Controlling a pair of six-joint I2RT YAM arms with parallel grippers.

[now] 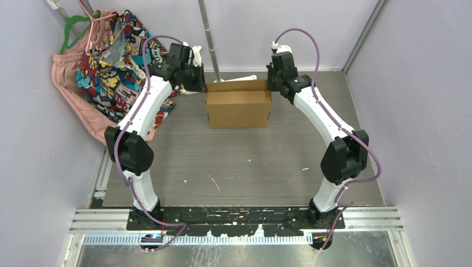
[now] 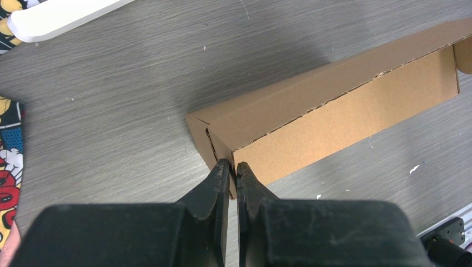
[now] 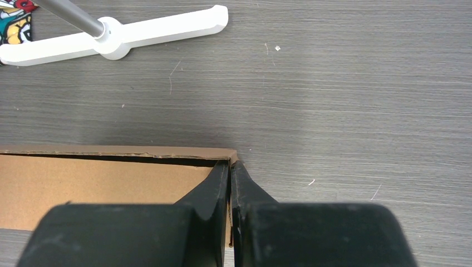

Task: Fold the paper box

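Wrist views: my left gripper [image 2: 232, 168] and right gripper [image 3: 230, 167] each clamp, between their jaws, an end wall of the brown corrugated cardboard paper box [image 2: 345, 105]. It is probably light, stiff and crushable.

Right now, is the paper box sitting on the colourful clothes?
No, the paper box sits on the bare grey table, with the colourful clothes lying apart from it off to the left.

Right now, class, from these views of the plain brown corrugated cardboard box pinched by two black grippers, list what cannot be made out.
1. Top view: fingertips of the left gripper and right gripper hidden under their wrists.
2. Left wrist view: far end of the brown cardboard box cut off by the right edge.
3. Right wrist view: its left part cut off, its near side behind the gripper body.
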